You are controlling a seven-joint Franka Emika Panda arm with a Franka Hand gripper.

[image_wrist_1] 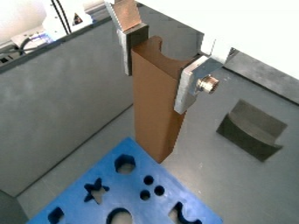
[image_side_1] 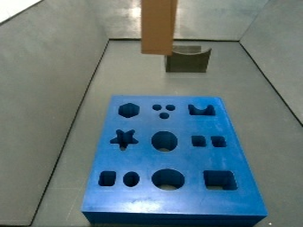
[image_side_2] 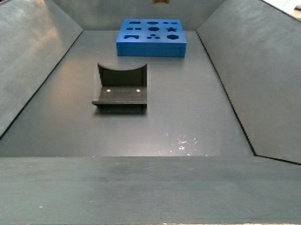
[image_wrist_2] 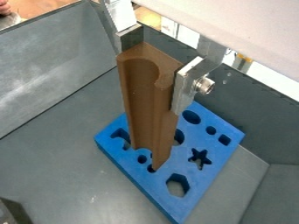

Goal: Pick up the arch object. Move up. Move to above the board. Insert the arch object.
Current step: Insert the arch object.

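My gripper [image_wrist_1: 156,79] is shut on the arch object [image_wrist_1: 152,109], a tall orange-brown block with a curved notch at its top end, and holds it upright in the air. Both wrist views show it, and the silver fingers [image_wrist_2: 187,83] clamp its upper part [image_wrist_2: 146,105]. The blue board [image_wrist_1: 131,188] with dark cut-out holes lies on the floor below, and the block's lower end hangs near the board's edge [image_wrist_2: 193,179]. In a side view the block [image_side_1: 159,27] hangs beyond the board's far edge [image_side_1: 166,191]; the gripper is out of that frame.
The dark fixture [image_side_1: 187,58] stands on the floor beyond the board, and it also shows in a wrist view [image_wrist_1: 251,129] and in a side view [image_side_2: 121,88]. Grey walls enclose the floor on all sides. The board [image_side_2: 150,37] lies at one end.
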